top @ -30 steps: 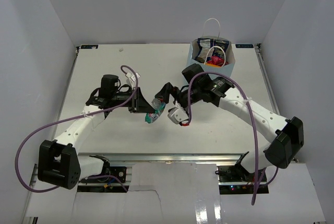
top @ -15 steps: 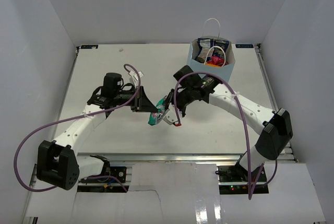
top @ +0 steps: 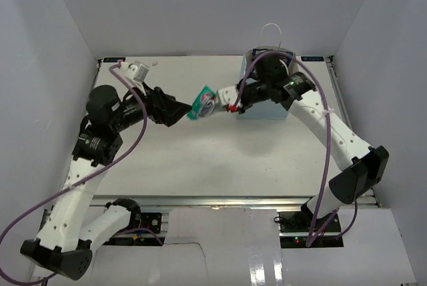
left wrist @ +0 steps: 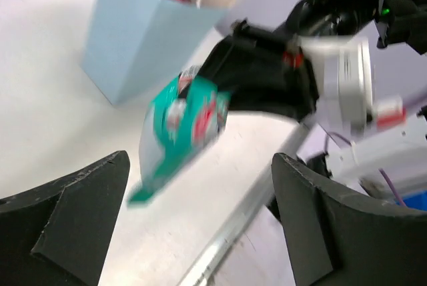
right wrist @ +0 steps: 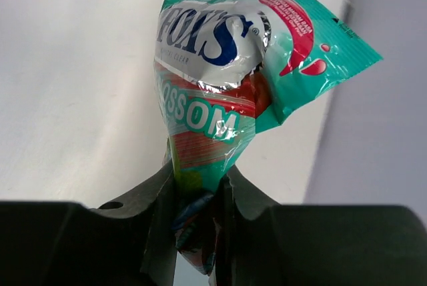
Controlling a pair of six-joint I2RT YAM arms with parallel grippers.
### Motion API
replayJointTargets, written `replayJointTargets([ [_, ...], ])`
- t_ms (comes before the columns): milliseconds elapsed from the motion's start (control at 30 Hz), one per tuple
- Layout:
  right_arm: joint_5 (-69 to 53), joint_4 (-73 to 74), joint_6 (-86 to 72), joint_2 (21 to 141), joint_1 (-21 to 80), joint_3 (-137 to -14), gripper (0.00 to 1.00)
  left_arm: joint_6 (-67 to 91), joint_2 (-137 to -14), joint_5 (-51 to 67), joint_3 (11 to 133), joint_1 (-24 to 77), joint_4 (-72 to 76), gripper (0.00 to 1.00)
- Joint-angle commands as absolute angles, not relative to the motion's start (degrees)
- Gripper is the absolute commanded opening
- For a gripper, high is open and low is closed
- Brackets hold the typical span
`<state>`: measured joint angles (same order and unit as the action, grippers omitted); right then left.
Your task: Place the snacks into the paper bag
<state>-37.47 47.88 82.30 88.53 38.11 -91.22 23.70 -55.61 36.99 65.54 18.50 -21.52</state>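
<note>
From above, the right arm's jaws pinch a teal packet (top: 202,102) in the air over the bench (top: 167,159), left of the light-blue paper bag (top: 263,111). The left arm's jaws stand wide apart just beside the packet, holding nothing. In the left wrist view, the packet (left wrist: 181,126) hangs beyond those spread jaws, with the bag (left wrist: 133,46) standing behind. In the right wrist view, the jaws are closed on the packet's (right wrist: 220,99) lower end.

I'm looking at a white table (top: 200,159) with a pale, matte top. Standing directly on it I see the light-blue paper bag (top: 265,110), upright, close to the far edge and toward the far right corner, its base flat on the surface
</note>
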Motion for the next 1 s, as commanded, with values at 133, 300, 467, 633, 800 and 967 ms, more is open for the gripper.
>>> replayJointTargets([
  [133,-44.5,22.0,38.4,88.0,22.8,-108.8,0.17,22.5,-48.1,22.2,61.5,18.2,-20.3,0.98],
  [300,-37.7,17.4,29.6,92.5,15.3,-117.4,0.17,24.3,-47.5,23.4,57.6,18.2,-20.2,0.98],
  [467,-37.7,20.0,32.6,94.3,7.3,-114.8,0.18,24.7,-45.2,23.5,55.3,18.2,-20.5,0.98],
  [633,-41.8,22.8,40.9,91.1,3.1,-104.6,0.20,25.1,-44.3,23.8,53.8,18.2,-20.7,0.98],
  [800,-44.5,31.3,48.8,89.1,2.5,-99.4,0.20,25.2,-44.7,24.4,53.3,18.2,-20.7,0.98],
  [967,-39.6,35.9,55.4,88.2,2.5,-96.6,0.22,25.4,-44.6,24.8,52.6,18.2,-20.7,0.98],
])
